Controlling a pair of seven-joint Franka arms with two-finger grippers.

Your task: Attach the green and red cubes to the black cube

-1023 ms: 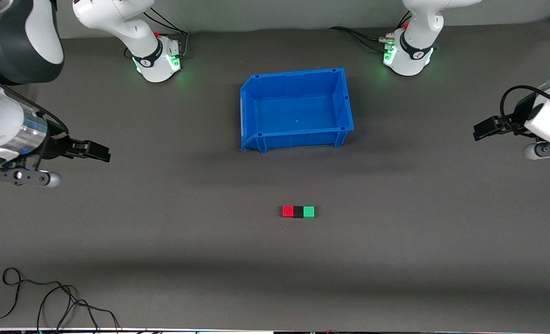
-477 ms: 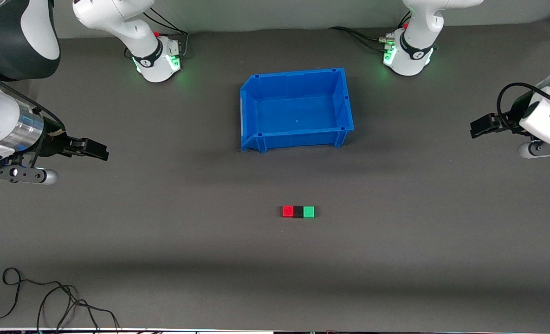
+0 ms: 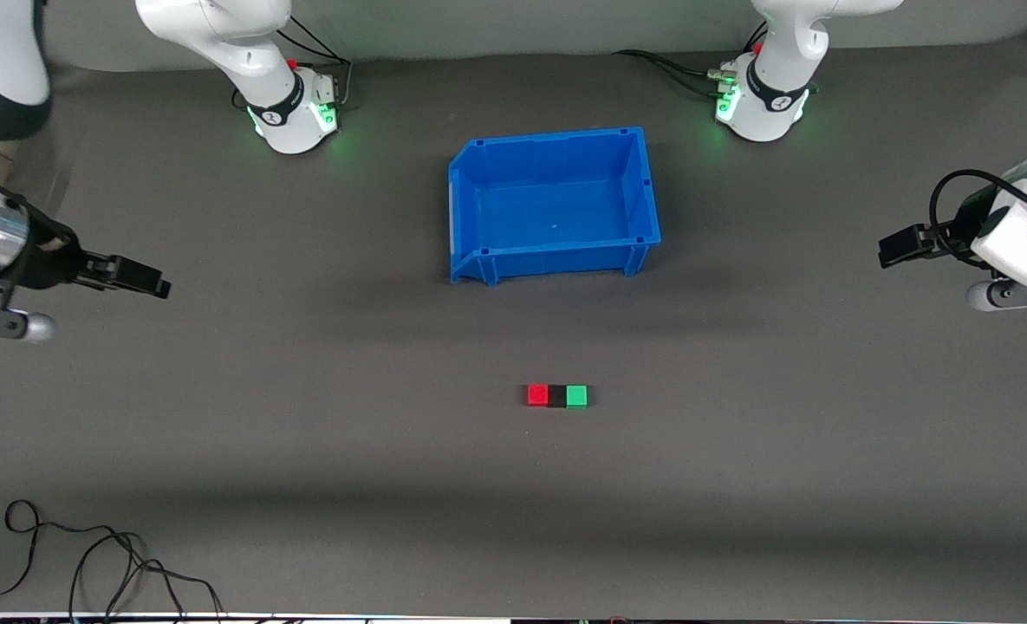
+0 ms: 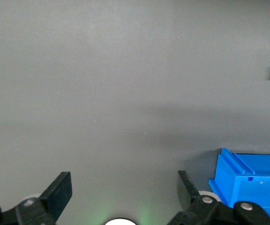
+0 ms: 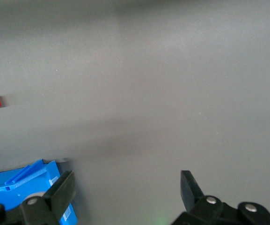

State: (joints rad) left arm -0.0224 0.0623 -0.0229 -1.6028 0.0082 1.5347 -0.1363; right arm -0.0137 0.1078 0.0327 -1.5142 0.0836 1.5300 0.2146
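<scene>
Both end effectors, left (image 3: 896,246) and right (image 3: 136,279), hang wide open and empty over the table (image 3: 305,451) ends.

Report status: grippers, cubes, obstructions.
Left gripper and right gripper open, empty, at table ends. Red cube, black cube, green cube joined in row. Nothing obstructing.

Table (image 3: 305,451): matt dark grey, smooth. Blue bin (image 3: 470,217), frame centre: glossy moulded plastic. Red cube (image 3: 537,395), green cube (image 3: 576,396): bright smooth plastic; black cube (image 3: 556,396) between: matt.
</scene>
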